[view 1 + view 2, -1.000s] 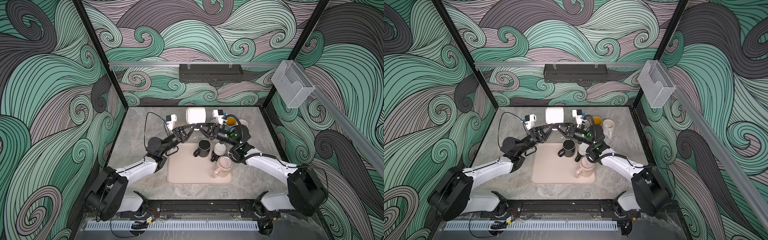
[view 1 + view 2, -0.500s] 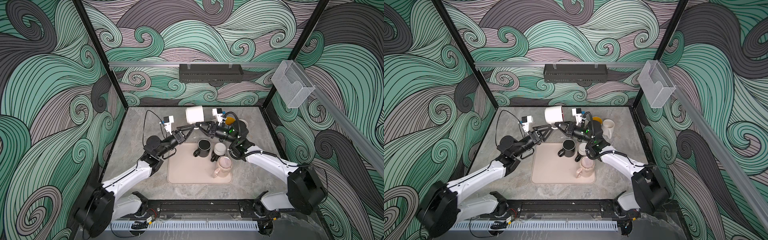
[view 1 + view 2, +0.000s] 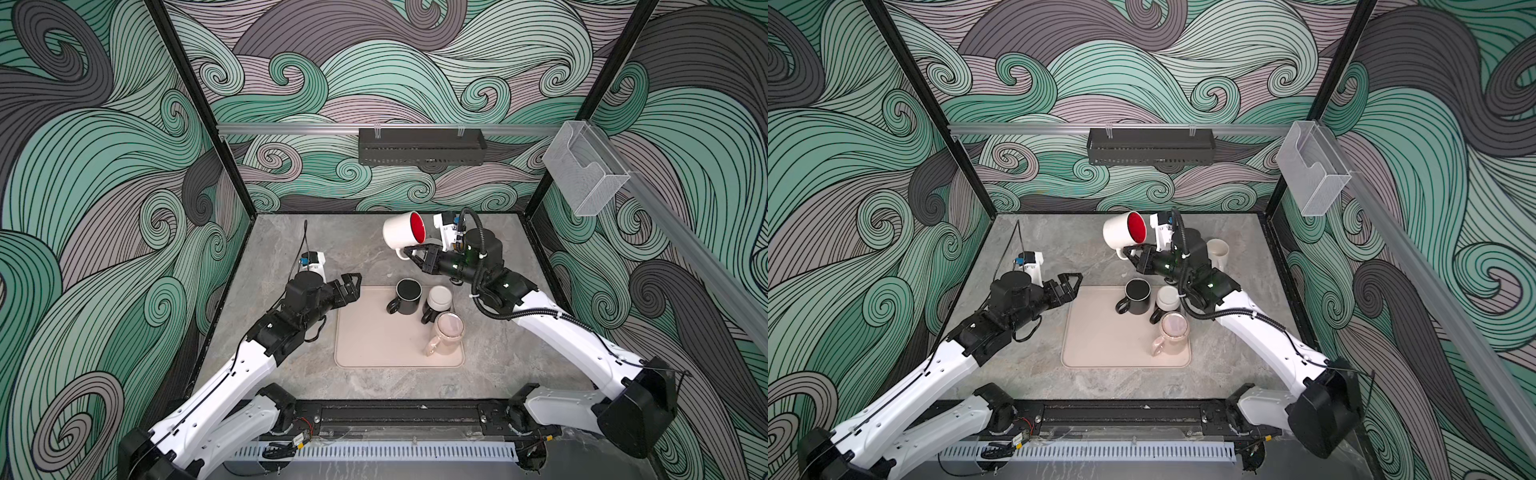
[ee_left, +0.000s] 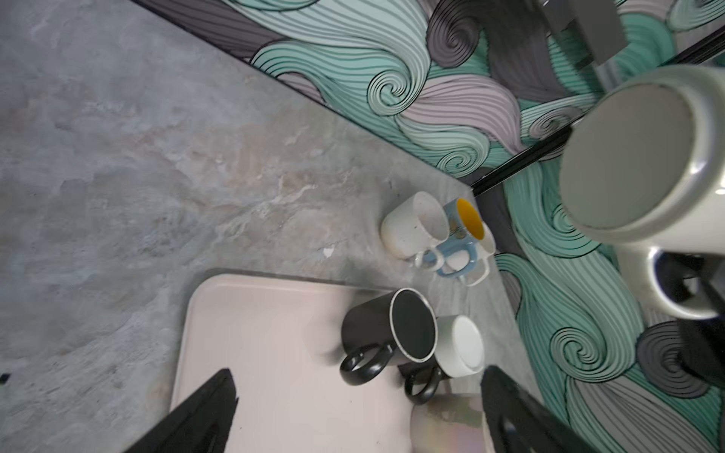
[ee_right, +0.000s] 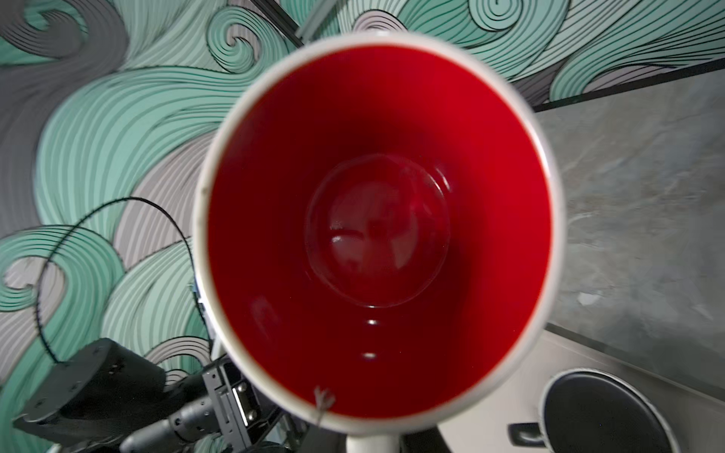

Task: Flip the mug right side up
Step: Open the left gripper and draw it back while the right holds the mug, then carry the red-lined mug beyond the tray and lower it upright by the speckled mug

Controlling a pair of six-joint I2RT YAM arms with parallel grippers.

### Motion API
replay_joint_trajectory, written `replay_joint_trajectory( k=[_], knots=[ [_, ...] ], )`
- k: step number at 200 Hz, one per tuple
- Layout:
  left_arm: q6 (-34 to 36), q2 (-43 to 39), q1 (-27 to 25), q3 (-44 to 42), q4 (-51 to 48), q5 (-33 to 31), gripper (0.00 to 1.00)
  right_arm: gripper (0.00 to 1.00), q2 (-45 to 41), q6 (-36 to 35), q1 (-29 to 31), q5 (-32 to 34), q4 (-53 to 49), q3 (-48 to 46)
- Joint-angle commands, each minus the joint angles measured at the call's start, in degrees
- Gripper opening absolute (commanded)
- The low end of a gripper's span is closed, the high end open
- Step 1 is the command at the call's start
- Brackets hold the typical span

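Two arms: the right gripper (image 3: 410, 252), closed, seems to pinch the handle (image 3: 400, 252) of a white red-lined mug (image 3: 401, 232) held sideways in the air behind the beige tray (image 3: 374, 340); the left gripper (image 3: 353, 286) hangs wide open, empty. Best to roll the wrist until the red mouth faces up, then lower it clear of the black mug (image 3: 407, 294).

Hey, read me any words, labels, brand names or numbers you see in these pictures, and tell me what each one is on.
No text can be read in any view.
white mug: plain outside, red inside, no print.
blue mug: a faint pattern on its side, too blurred to read.
black mug, pink mug, mat: no markings visible.
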Motion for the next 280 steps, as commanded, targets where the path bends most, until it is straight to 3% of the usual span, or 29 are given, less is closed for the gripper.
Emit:
replay_joint_trajectory(
  k=[1, 27, 60, 81, 127, 280],
  knots=[
    [3.50, 0.40, 0.02, 1.26, -6.77, -0.85, 0.98, 0.00, 1.85, -8.72, 0.56, 6.68, -8.58, 5.17],
    [5.46, 0.48, 0.02, -1.25, -1.20, 0.06, 0.98, 0.00, 4.22, -11.88, 1.45, 12.11, -13.46, 8.14],
    [9.67, 2.31, 0.02, -0.53, -1.98, 1.65, 0.98, 0.00, 8.19, -19.07, 3.01, 21.49, -19.75, 12.62],
    [10.01, 3.53, -0.04, -0.09, -2.77, 2.43, 0.98, 0.00, 11.46, -18.38, 3.29, 26.53, -23.79, 15.83],
    [9.86, 7.58, -0.91, 1.33, -5.55, 6.99, 0.96, 0.00, 18.26, -20.19, 3.32, 28.74, -26.68, 21.14],
    [9.79, 9.44, -3.40, 0.25, -2.98, 7.55, 0.95, 0.00, 33.97, -20.91, 0.08, 29.20, -29.10, 31.18]
  ],
)
